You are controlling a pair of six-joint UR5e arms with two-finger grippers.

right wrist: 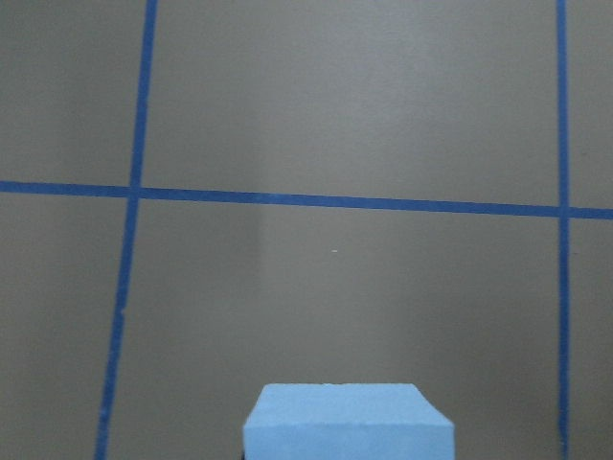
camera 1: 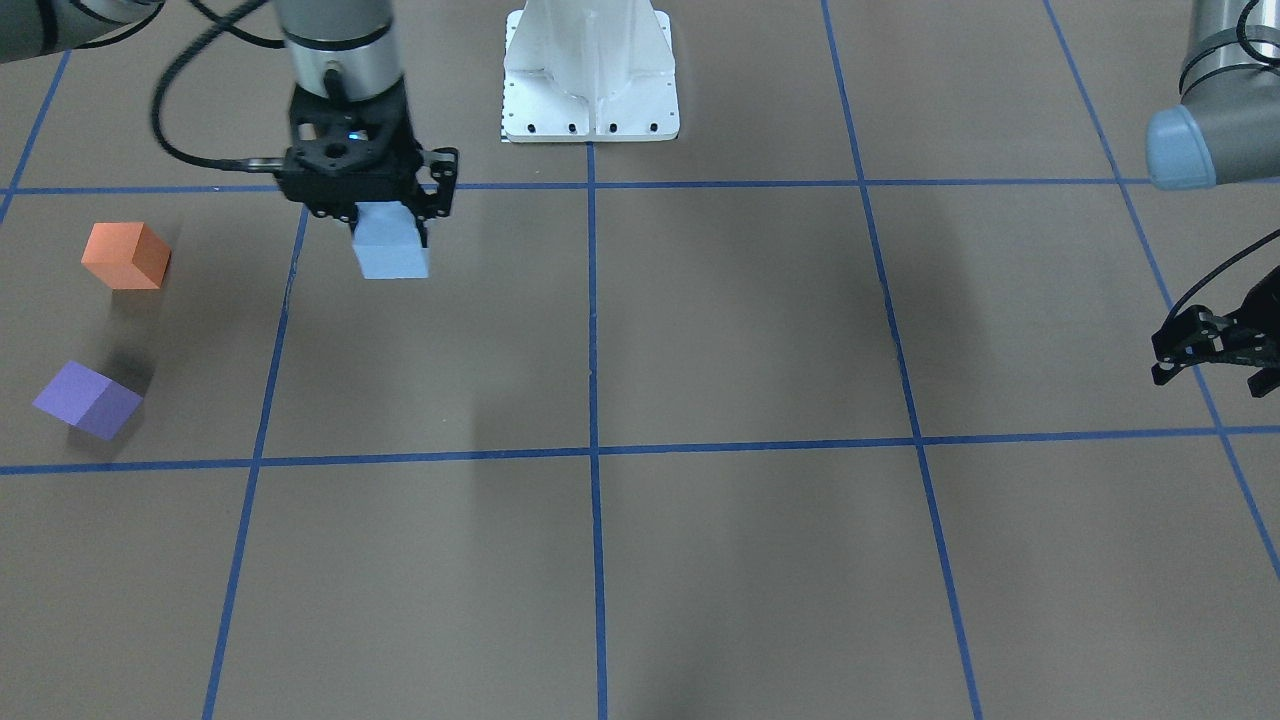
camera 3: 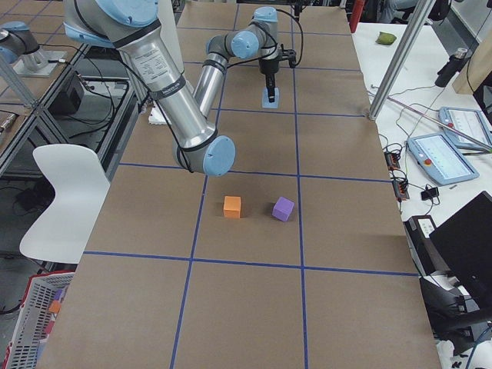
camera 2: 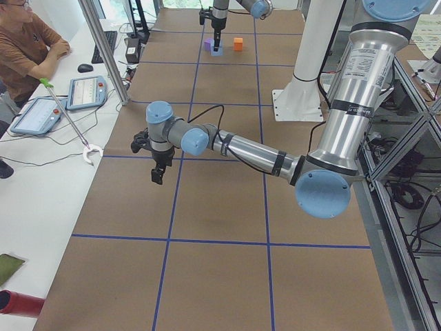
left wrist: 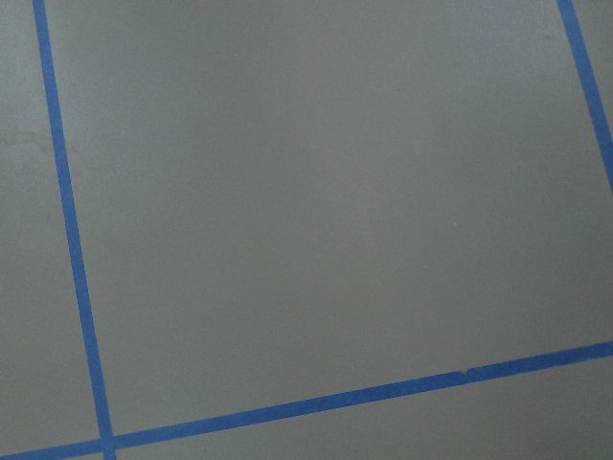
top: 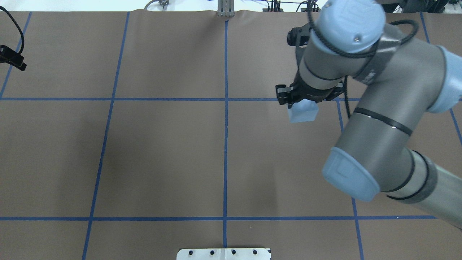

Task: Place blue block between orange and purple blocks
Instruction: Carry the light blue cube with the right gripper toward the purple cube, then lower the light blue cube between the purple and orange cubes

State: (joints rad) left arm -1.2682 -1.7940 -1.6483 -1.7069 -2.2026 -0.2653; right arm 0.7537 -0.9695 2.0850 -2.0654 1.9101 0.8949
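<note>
My right gripper (camera 1: 388,232) is shut on the light blue block (camera 1: 393,256) and holds it above the table, as the right wrist view shows with the block (right wrist: 347,423) at its bottom edge. The orange block (camera 1: 126,255) and the purple block (camera 1: 88,400) lie apart on the table toward my right end, with a gap between them. The blue block is about one grid cell from them, level with the orange one. In the overhead view my right arm hides both blocks; the blue block (top: 303,111) shows. My left gripper (camera 1: 1210,380) hangs open and empty at the far left end.
Blue tape lines divide the brown table into squares. The white robot base plate (camera 1: 590,100) stands at the middle of my edge. My right arm's elbow (top: 352,178) hangs low over the right half. An operator (camera 2: 27,48) sits beside the table with tablets.
</note>
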